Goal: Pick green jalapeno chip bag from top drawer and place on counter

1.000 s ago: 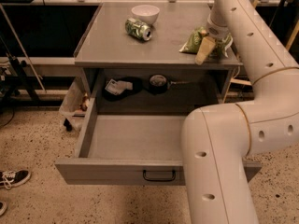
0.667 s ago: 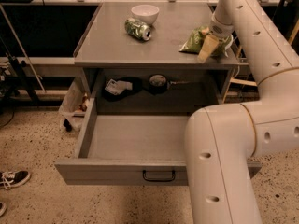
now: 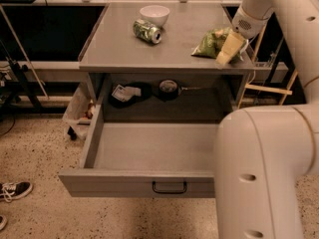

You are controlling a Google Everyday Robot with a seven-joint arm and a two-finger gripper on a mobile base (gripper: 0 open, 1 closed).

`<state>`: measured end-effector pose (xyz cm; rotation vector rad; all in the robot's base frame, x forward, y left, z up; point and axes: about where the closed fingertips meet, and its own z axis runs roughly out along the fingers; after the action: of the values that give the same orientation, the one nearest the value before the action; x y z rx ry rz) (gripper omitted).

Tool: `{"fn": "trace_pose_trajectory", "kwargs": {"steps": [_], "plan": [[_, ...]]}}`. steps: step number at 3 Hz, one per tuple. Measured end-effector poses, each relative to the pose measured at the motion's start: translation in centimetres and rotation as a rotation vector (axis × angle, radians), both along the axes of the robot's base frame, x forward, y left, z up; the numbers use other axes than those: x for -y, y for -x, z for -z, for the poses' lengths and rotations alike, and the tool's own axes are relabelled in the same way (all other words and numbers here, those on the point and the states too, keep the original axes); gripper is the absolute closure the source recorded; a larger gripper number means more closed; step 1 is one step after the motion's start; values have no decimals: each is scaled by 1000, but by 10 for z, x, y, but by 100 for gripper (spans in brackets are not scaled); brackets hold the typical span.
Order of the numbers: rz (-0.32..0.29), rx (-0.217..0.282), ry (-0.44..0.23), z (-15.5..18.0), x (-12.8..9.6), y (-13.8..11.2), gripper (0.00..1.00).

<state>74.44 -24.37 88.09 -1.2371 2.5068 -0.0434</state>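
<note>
The green jalapeno chip bag (image 3: 211,42) lies on the counter (image 3: 149,54) near its right front edge. My gripper (image 3: 228,49) is low over the counter at the bag's right end, touching or just beside it; the white arm comes down to it from the upper right. The top drawer (image 3: 149,156) is pulled wide open below the counter. Its front part is bare and the black handle (image 3: 169,187) shows on the front panel.
A green-patterned drink can (image 3: 147,31) lies on its side and a white bowl (image 3: 154,14) stands at the back of the counter. Dark objects (image 3: 149,91) sit in the back of the drawer. My arm's large white body (image 3: 264,173) fills the lower right. Shoes (image 3: 12,190) lie on the floor at left.
The arm's upper part has shifted slightly up and to the right. The chip bag stays in the same spot on the counter, with the gripper still at its right end.
</note>
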Motion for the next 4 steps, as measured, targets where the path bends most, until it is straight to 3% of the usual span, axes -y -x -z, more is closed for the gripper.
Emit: {"fn": "trace_pose_trajectory", "kwargs": {"steps": [1, 2, 3, 4], "plan": [[-51, -22, -9, -33, -1, 46, 0], [-81, 49, 65, -71, -4, 75, 0], [-81, 71, 124, -87, 2, 95, 0], [-81, 71, 124, -87, 2, 95, 0]]}}
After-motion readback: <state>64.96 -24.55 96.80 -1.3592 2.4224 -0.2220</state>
